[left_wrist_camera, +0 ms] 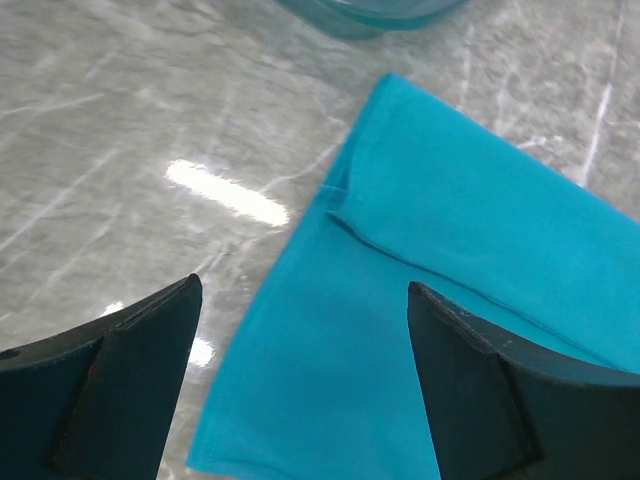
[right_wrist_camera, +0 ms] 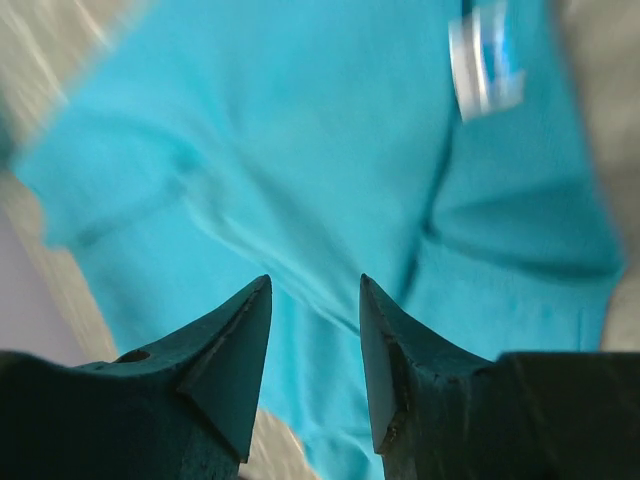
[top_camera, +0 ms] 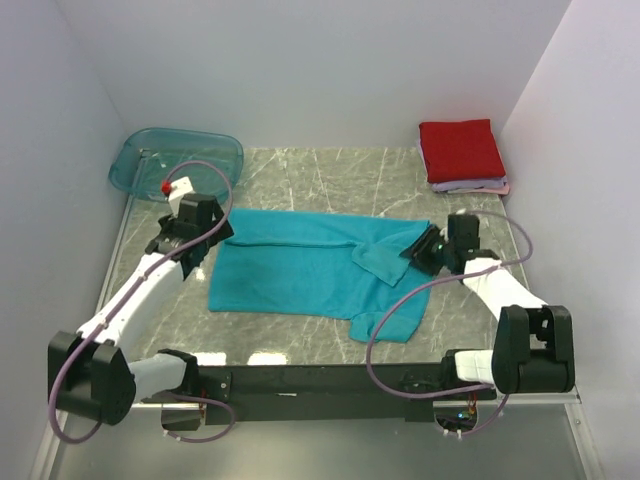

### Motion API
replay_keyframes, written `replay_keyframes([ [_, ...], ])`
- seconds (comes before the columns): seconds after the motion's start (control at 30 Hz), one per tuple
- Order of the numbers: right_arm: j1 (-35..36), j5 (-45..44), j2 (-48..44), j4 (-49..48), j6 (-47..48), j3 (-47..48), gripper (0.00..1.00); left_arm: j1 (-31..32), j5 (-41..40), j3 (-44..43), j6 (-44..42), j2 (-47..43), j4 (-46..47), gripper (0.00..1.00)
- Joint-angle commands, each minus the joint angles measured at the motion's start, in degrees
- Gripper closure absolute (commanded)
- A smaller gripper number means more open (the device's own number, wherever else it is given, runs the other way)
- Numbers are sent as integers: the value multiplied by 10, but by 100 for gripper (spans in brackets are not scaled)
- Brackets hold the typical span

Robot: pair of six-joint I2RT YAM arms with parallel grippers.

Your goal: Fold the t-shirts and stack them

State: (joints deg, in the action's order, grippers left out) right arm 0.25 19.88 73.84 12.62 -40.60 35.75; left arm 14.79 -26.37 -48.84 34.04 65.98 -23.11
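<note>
Left gripper agape, seemingly above t-shirt

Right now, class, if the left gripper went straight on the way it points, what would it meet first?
Probably the teal t-shirt, near its edge: the open left gripper points at it, with bare marble table just beside.

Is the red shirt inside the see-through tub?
No, the red t-shirt lies folded on a pale shirt at the far right, away from the tub.
</note>
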Motion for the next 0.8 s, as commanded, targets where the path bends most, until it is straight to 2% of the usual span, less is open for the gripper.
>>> replay_keyframes([
  [0.0,-31,-48,-8,-19,13,57,52,2,55,-57,-14,41,16,11],
  [0.2,-60,-28,69,-67,18,97,54,2,113,-124,-37,142,-5,18],
  [0.4,-76,6,168,-94,31,161,55,9,135,-167,-49,236,-30,30],
  [0.63,-91,22,274,-94,28,206,56,10,99,-187,-50,313,-71,39],
  [0.77,-95,-10,307,-66,30,233,57,9,61,-183,-45,361,-102,43],
])
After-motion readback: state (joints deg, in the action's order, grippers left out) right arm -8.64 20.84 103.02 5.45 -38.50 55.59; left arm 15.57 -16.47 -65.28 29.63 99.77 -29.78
